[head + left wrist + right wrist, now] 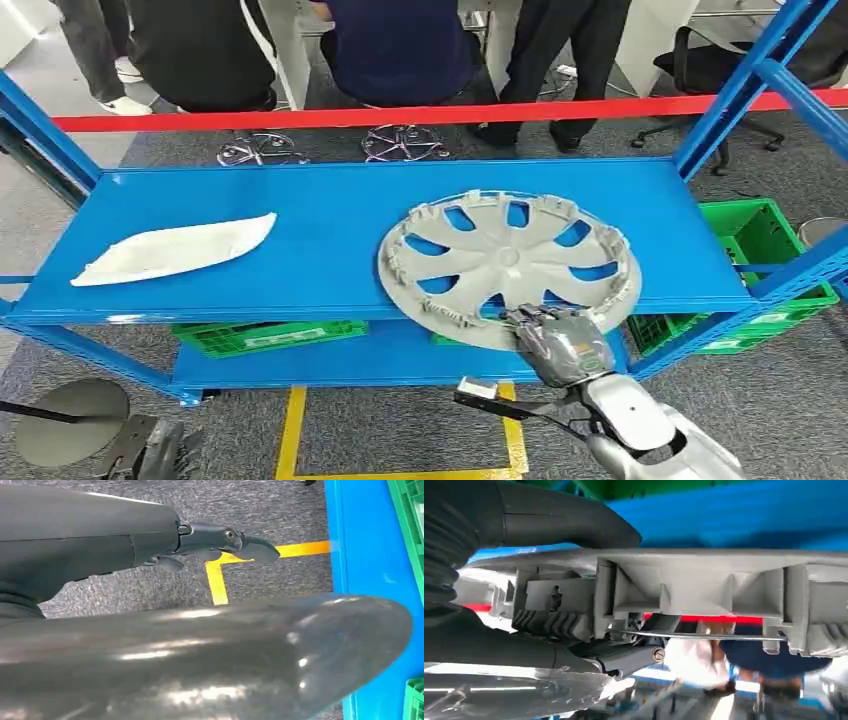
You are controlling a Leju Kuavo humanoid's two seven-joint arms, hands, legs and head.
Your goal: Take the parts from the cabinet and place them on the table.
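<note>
Pick step under way: right hand (553,338) clamped on near rim of grey wheel cover (508,262), fingers over the edge on top, thumb (569,522) seen on the other face in the right wrist view, so holding the part. Cover lying inner side up on upper shelf (330,215) of blue cabinet, right half, near edge overhanging the shelf front and looking slightly tilted. Next move, judged: lift clear of shelf lip, draw back, carry to table; needs firm pinch since grip is at one edge only and the disc is wide, likely to swing or sag. Cover looks like thin moulded plastic, pale grey, curved spoke openings showing blue through, row of clip tabs (644,597) and a thin wire ring (704,635) around the rim, centre hub raised. Second part, flat white curved panel (175,247), on left of same shelf, well apart, not yet taken. Left hand (220,542) hanging over grey floor beside cabinet base, nothing in it, fingers look loosely curled; open or closed cannot tell. Green crates (762,240) on lower level, people standing behind red bar (400,115).
</note>
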